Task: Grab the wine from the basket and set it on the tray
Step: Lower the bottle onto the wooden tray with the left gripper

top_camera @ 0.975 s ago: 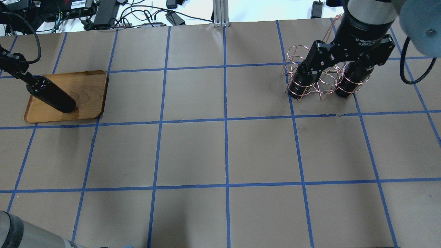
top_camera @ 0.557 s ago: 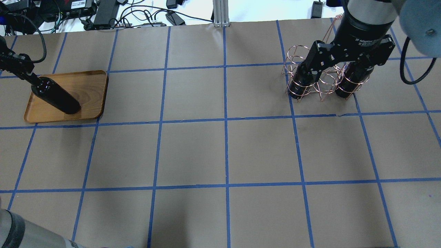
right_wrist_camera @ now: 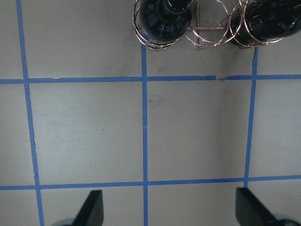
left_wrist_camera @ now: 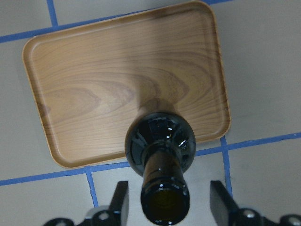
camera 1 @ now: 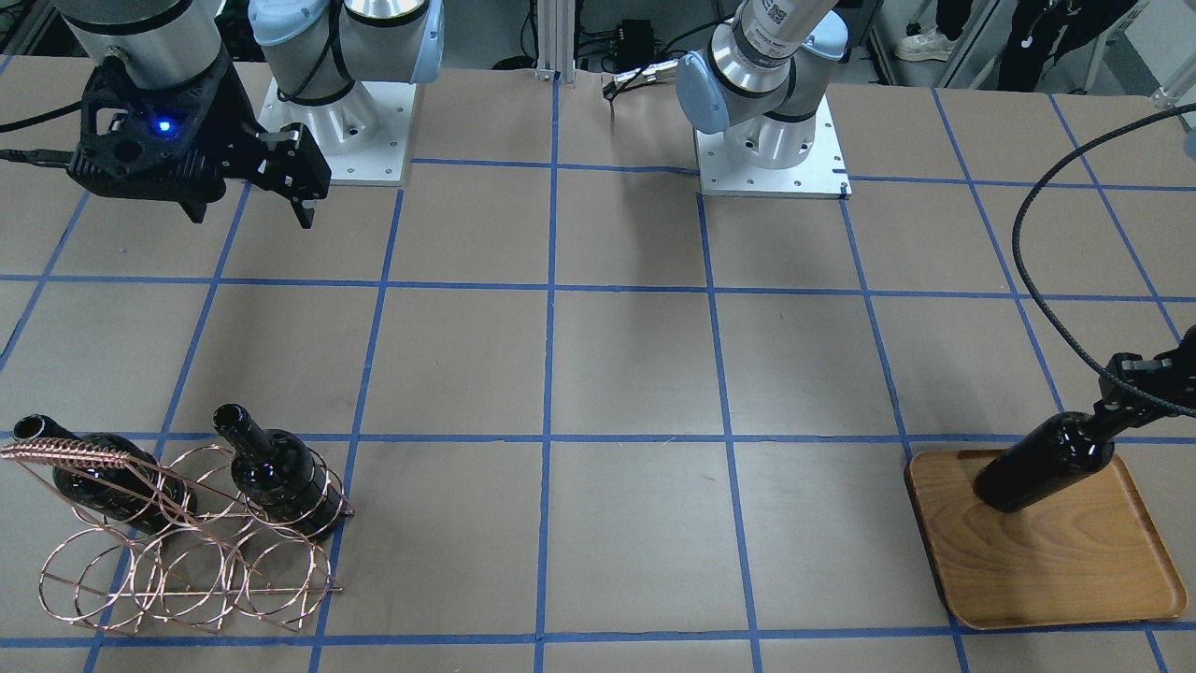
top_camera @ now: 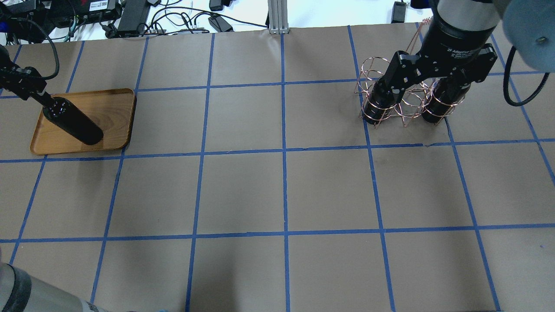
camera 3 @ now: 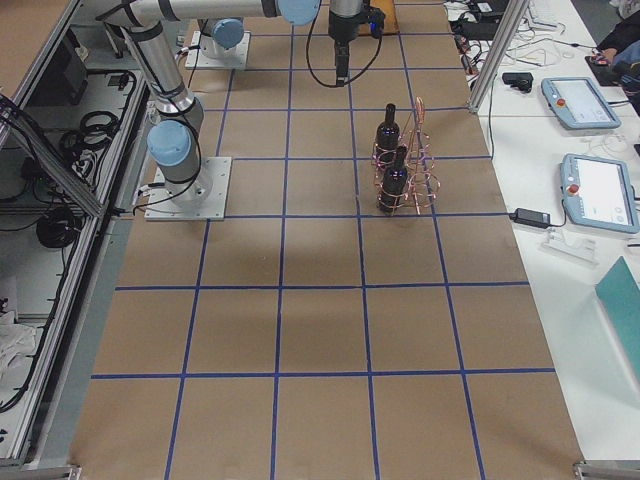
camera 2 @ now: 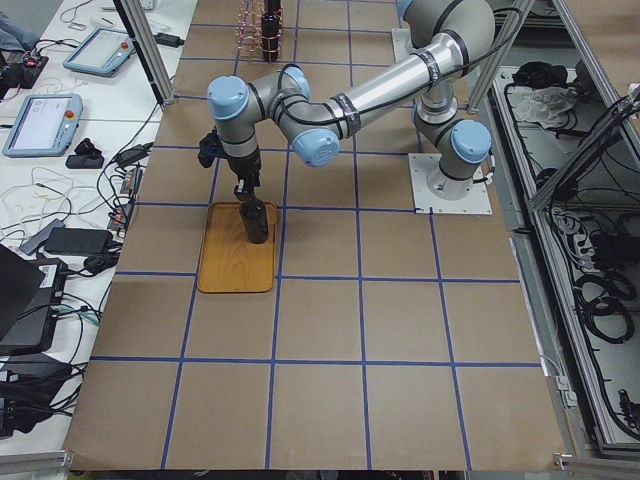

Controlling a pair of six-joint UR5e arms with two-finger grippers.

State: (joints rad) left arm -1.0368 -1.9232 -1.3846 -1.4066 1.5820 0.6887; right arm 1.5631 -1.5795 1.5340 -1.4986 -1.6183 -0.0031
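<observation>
One black wine bottle (top_camera: pixel 73 123) stands on the wooden tray (top_camera: pixel 108 108), near the corner toward the robot and the table's middle; it also shows in the front view (camera 1: pixel 1042 467) and the left wrist view (left_wrist_camera: pixel 160 143). My left gripper (left_wrist_camera: pixel 168 186) is open around its neck, with a gap on each side. Two more bottles (camera 1: pixel 280 477) (camera 1: pixel 93 477) stand in the copper wire basket (camera 1: pixel 187 570). My right gripper (right_wrist_camera: pixel 174 207) is open and empty, high above the table on the robot's side of the basket (right_wrist_camera: pixel 207 33).
Brown paper with a blue tape grid covers the table. Cables and devices lie beyond the far edge (top_camera: pixel 130 17). An aluminium post (top_camera: pixel 277 17) stands at the far middle. The arms' bases (camera 1: pixel 766 140) stand at the robot's edge.
The left gripper and the bottle have shifted a little to the right over the tray. The right arm has not moved.
</observation>
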